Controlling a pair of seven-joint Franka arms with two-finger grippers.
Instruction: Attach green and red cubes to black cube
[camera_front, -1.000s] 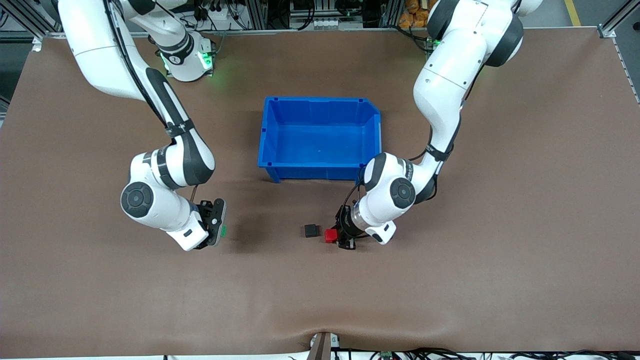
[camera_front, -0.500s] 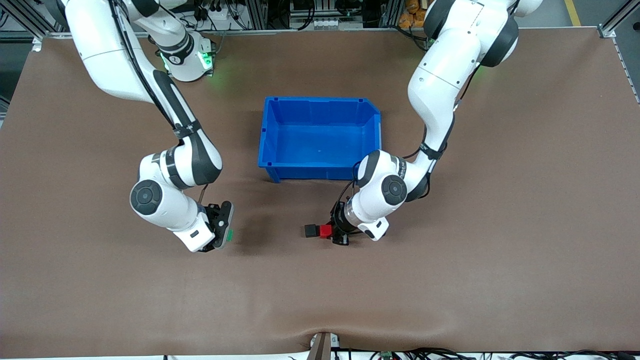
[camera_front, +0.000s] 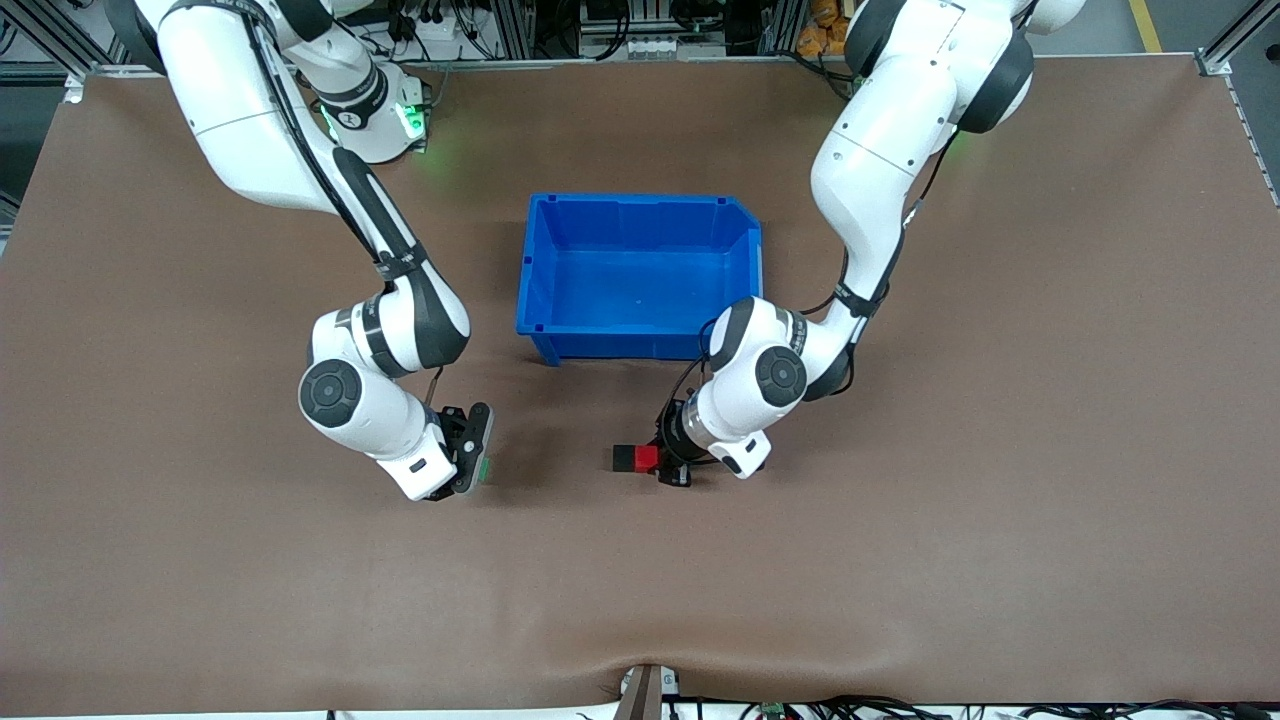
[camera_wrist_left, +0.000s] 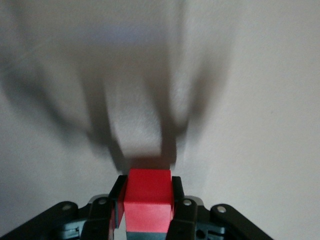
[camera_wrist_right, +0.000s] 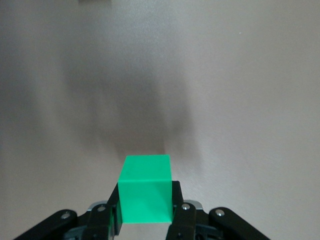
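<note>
Your right gripper (camera_front: 478, 462) is pinching the green cube (camera_wrist_right: 146, 188) between its jaws above the tabletop (camera_front: 900, 560). Your left gripper (camera_front: 668, 460) is clamping the red cube (camera_front: 646, 458), whose outer face is touching the black cube (camera_front: 624, 458).

No readable text

Nothing legible shows on the cubes, bin, arms or table in any view; no labels, brands or numbers.

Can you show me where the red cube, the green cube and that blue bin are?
red cube (camera_wrist_left: 147, 192), left wrist view, top face.
green cube (camera_wrist_right: 146, 192), right wrist view, front face.
blue bin (camera_front: 640, 200), front view, rim nearest the robots.
</note>
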